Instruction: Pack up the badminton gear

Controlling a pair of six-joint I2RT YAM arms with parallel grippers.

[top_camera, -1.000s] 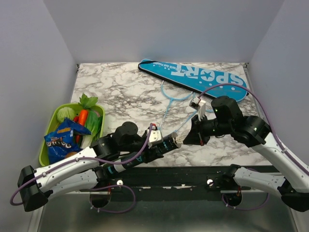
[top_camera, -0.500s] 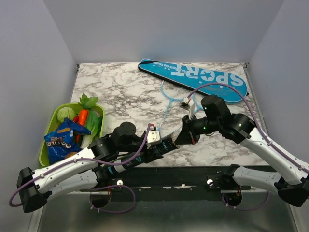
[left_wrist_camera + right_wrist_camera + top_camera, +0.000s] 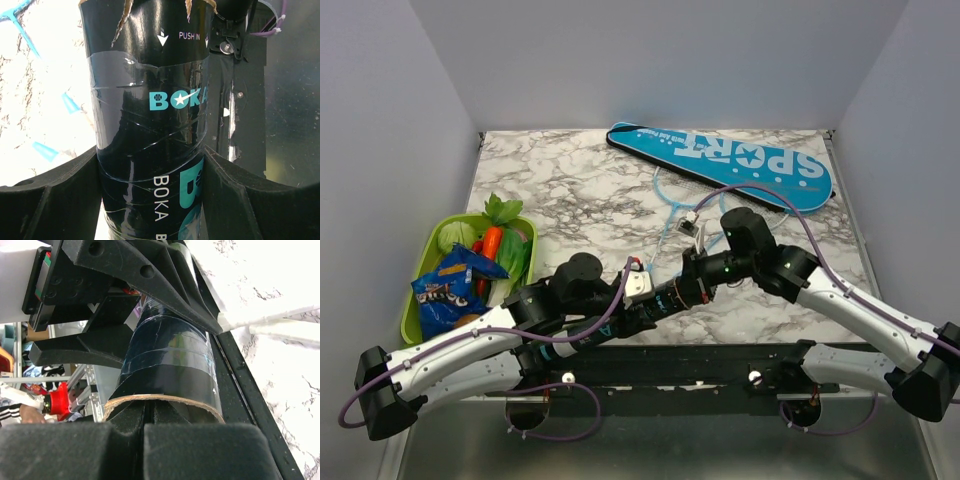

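Left jaws grip dark tube, well nearer me than SPORT cover. Right jaws shut, at tube mouth. Rackets loose at cover's near edge, unpacked. Shuttlecocks unseen. Most packing left, I judge.

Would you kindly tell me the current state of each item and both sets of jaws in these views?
Dark tube: gripped, its cardboard-rimmed end facing the right jaws.
Left jaws: closed on the tube.
Right jaws: shut, at the tube's end.
Racket cover: lying flat, far side.
Rackets: lying flat, not packed.
Green basket: filled with vegetables and a snack packet.
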